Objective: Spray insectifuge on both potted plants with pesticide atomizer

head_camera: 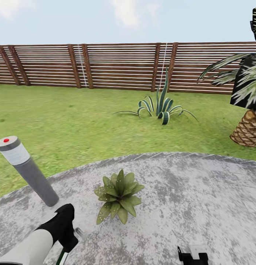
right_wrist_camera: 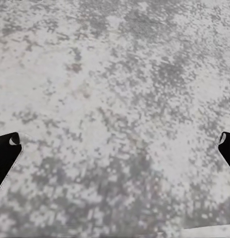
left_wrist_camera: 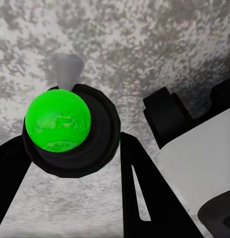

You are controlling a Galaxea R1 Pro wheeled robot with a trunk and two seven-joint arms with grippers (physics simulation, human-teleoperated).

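One potted plant (head_camera: 118, 197), a rosette of speckled green leaves, stands on the round grey patio (head_camera: 187, 198) just ahead of me. The second potted plant is out of view. My left gripper (left_wrist_camera: 70, 148) is shut on the pesticide atomizer (left_wrist_camera: 58, 121), which has a bright green round top, a black collar and a small grey nozzle (left_wrist_camera: 69, 67). In the head view the left arm holds the atomizer (head_camera: 63, 255) low, to the near left of the plant. My right gripper (head_camera: 192, 255) hangs open over bare paving, its fingertips (right_wrist_camera: 6, 153) far apart.
A grey bollard lamp (head_camera: 27, 169) leans at the patio's left edge, close to my left arm. Beyond lie the lawn (head_camera: 69, 125), a striped spiky plant (head_camera: 161, 106), a palm trunk (head_camera: 249, 129) at right and the brown slatted fence (head_camera: 124, 66).
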